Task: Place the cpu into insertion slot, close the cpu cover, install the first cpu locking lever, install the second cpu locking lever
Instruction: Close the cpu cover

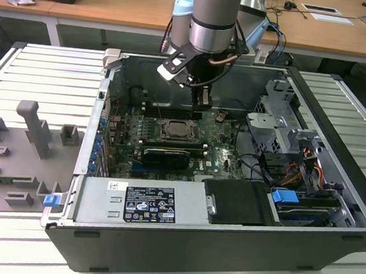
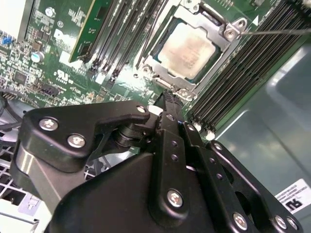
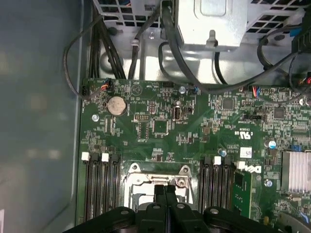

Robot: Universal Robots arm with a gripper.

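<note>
The gripper (image 2: 169, 97), fingers clenched on nothing, is hovering at the edge of the cpu cover (image 2: 219, 57), which is lying over the seated cpu (image 2: 187, 51). Its tip likely needs centring on the thin locking lever (image 2: 277, 32).

I have the case (image 1: 179, 252) mid-frame in the exterior view, with the fixture block (image 1: 28, 143) on the table (image 1: 48, 67) at the left. Inside, the cpu (image 1: 179, 129) sits in its socket at centre. The gripper (image 1: 202, 103) is just above it, the drive cage (image 1: 280, 123) is at right and the power supply (image 1: 142, 204) is below.
</note>
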